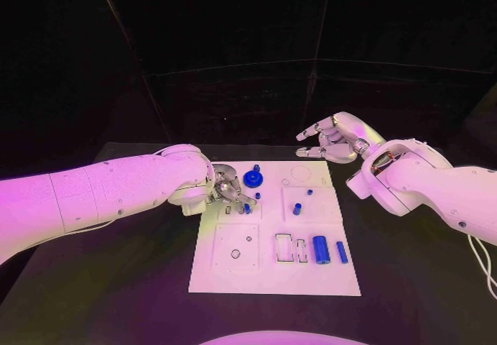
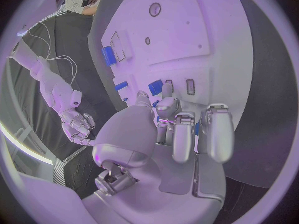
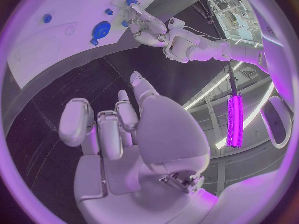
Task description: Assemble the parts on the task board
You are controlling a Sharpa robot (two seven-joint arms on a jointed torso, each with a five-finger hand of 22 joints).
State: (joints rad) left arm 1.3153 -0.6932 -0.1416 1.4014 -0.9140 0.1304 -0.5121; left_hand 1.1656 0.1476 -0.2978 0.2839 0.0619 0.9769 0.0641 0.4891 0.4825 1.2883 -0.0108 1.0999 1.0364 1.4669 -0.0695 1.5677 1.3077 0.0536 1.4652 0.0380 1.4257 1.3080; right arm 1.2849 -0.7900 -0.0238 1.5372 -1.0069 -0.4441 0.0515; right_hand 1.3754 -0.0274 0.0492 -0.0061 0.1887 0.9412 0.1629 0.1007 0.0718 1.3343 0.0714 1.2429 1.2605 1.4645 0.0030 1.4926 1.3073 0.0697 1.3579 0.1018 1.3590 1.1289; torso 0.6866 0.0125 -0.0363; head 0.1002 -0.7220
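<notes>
The white task board (image 1: 274, 277) lies in the middle of the black table. My left hand (image 1: 228, 188) hangs low over its far left part, just beside the blue gear (image 1: 253, 178). Its thumb and a curled finger hold nothing; a small blue peg (image 1: 246, 208) below them stands next to a narrow slot (image 2: 190, 86). My right hand (image 1: 333, 138) is raised beyond the board's far right corner, fingers apart and holding nothing. From the right wrist, that hand (image 3: 118, 129) faces the board (image 3: 37, 50) and the gear (image 3: 99, 31).
More blue pieces stand on the board: small pegs (image 1: 296, 209) (image 1: 309, 192) in the middle, a thick cylinder (image 1: 321, 249) and a thin bar (image 1: 341, 251) near the right edge. Rectangular slots (image 1: 283, 246) and a round hole (image 1: 235, 253) lie toward me.
</notes>
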